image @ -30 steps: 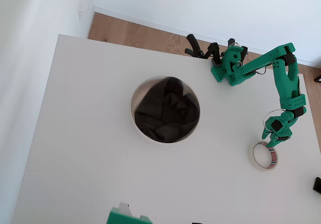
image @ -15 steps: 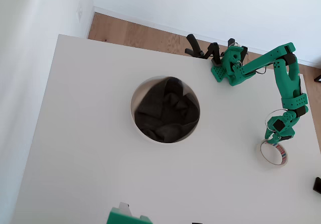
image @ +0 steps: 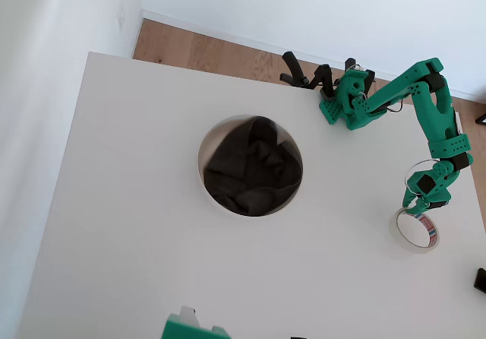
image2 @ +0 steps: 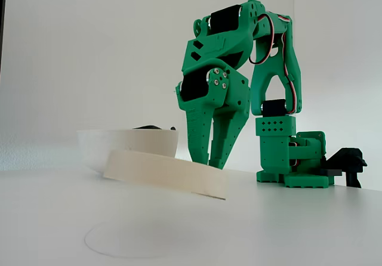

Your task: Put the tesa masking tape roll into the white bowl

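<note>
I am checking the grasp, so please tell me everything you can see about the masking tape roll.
The masking tape roll is a flat cream-white ring with red and blue print on its inner core. In the overhead view it sits near the right edge of the white table, far from the white bowl. In the fixed view it is tilted, its side at the gripper raised off the table. The green gripper meets its far rim; the fingers pinch it.
</note>
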